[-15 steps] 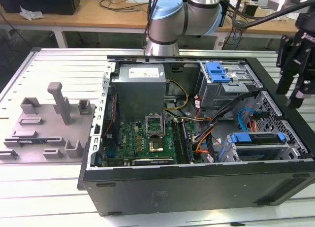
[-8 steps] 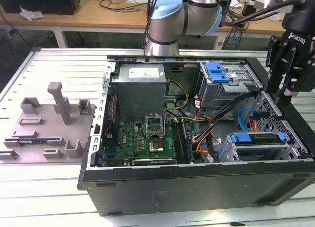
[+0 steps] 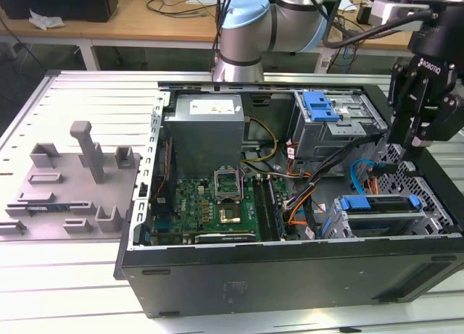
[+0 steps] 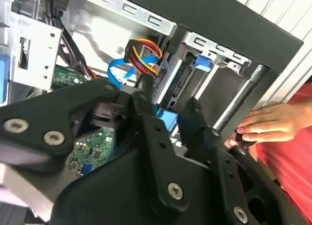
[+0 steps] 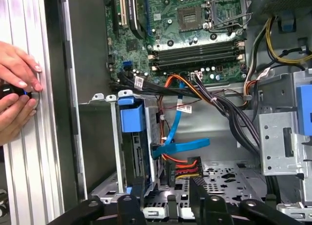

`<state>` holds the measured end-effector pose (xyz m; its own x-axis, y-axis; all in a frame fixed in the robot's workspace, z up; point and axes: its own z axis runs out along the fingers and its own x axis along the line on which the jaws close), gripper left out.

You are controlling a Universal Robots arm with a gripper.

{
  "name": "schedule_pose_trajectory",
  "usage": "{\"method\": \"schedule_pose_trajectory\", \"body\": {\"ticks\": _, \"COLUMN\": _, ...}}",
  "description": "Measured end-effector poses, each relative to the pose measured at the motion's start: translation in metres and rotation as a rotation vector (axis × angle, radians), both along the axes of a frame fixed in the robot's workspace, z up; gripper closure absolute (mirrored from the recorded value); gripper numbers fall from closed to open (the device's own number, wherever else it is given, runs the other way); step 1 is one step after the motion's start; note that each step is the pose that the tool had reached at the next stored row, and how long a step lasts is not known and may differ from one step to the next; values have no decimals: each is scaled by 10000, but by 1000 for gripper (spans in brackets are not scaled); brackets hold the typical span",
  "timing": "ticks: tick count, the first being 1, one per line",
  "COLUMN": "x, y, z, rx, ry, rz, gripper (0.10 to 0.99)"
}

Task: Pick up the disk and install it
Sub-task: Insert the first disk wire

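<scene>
At the exterior view's left, a grey plastic fixture plate lies on the slatted aluminium bench. Beside it stands the open black computer case. Inside the case come first the grey box-shaped power supply and the green motherboard, then a metal drive cage with a bright blue latch.

Further right, the flat silver-metal disk with its blue plastic frame sits in the low bay at the case's corner, so it appears to be in its place already. In the first wrist view the disk is seen on edge in that bay. A flat blue data cable and a bundle of red, yellow and black wires hang just beside it (whether they are plugged in, I cannot tell).

The black pincer hovers above this corner. Its fingers stand moderately apart and hold nothing.

I judge the disk stiff, rather heavy for its size, smooth on its metal faces and sensitive to shocks. The best hold is across the two long edges of the blue frame, not on the label.

A person's hands rest on the bench beside the case.
</scene>
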<state>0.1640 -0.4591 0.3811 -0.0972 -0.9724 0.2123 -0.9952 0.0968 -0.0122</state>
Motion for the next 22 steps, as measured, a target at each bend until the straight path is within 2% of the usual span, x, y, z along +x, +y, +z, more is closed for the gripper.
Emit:
{"method": "schedule_pose_trajectory", "body": {"ticks": 1, "x": 2, "y": 6, "z": -18, "rx": -6, "ry": 3, "rz": -8, "gripper": 600}}
{"method": "schedule_pose_trajectory", "body": {"ticks": 4, "x": 11, "y": 22, "z": -79, "rx": -19, "ry": 14, "rz": -28, "gripper": 796}}
{"method": "schedule_pose_trajectory", "body": {"ticks": 8, "x": 16, "y": 35, "z": -138, "rx": -80, "ry": 31, "rz": -40, "gripper": 796}}
{"method": "schedule_pose_trajectory", "body": {"ticks": 9, "x": 17, "y": 43, "z": -158, "rx": -140, "ry": 33, "rz": -40, "gripper": 796}}
{"method": "schedule_pose_trajectory", "body": {"ticks": 10, "x": 17, "y": 49, "z": -191, "rx": -285, "ry": 36, "rz": -41, "gripper": 796}}
{"method": "schedule_pose_trajectory", "body": {"ticks": 11, "x": 17, "y": 50, "z": -211, "rx": -312, "ry": 36, "rz": -41, "gripper": 796}}
{"method": "schedule_pose_trajectory", "body": {"ticks": 16, "x": 15, "y": 70, "z": -300, "rx": -328, "ry": 37, "rz": -44, "gripper": 796}}
{"method": "schedule_pose_trajectory", "body": {"ticks": 22, "x": 2, "y": 87, "z": -318, "rx": -330, "ry": 37, "rz": -47, "gripper": 796}}
